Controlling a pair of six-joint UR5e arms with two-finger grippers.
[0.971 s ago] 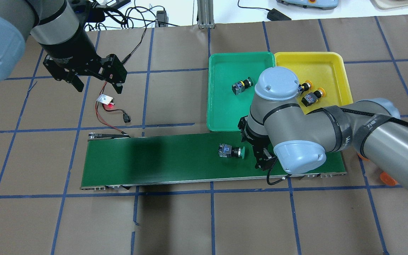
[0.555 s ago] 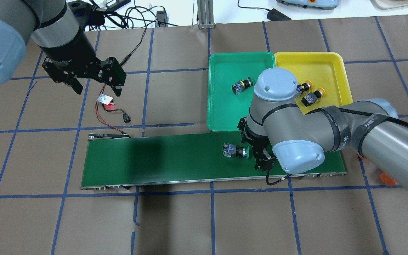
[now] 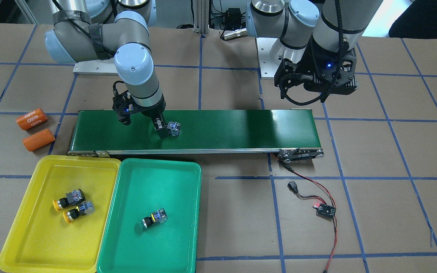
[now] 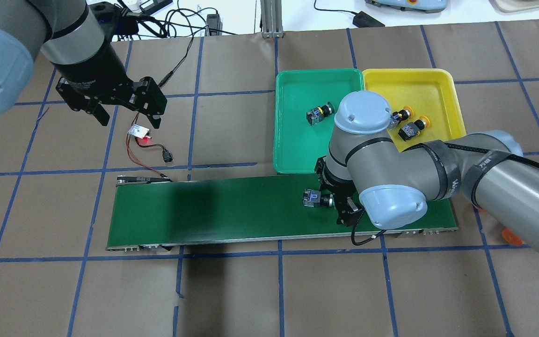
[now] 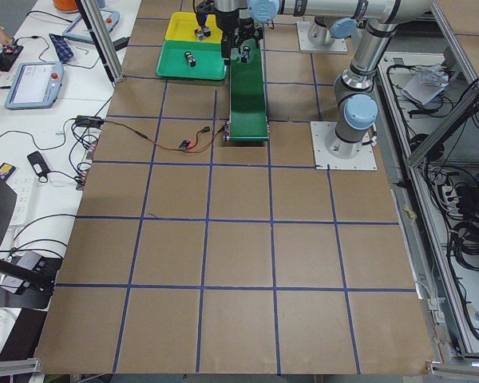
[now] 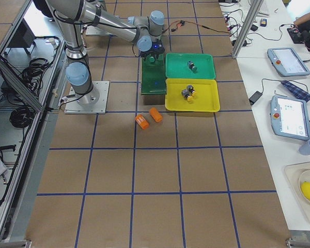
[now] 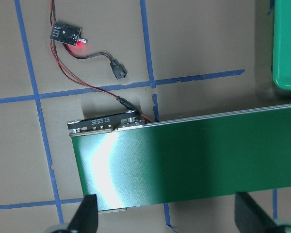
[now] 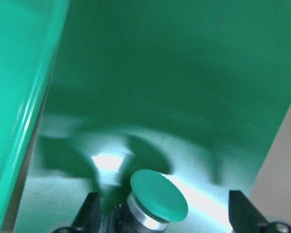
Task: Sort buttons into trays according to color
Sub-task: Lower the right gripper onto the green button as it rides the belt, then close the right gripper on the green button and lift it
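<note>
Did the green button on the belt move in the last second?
Yes. In the overhead view the green button has shifted right along the belt, further past the lower-left corner of the green tray.

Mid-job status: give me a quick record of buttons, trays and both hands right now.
yellow tray: two yellow buttons inside
green tray: one green button inside
belt: fourth button, green cap, lying on its side
right hand: open, fingers either side of the fourth button's cap
left hand: open, empty, raised near the belt's other end
left to sort: one
</note>
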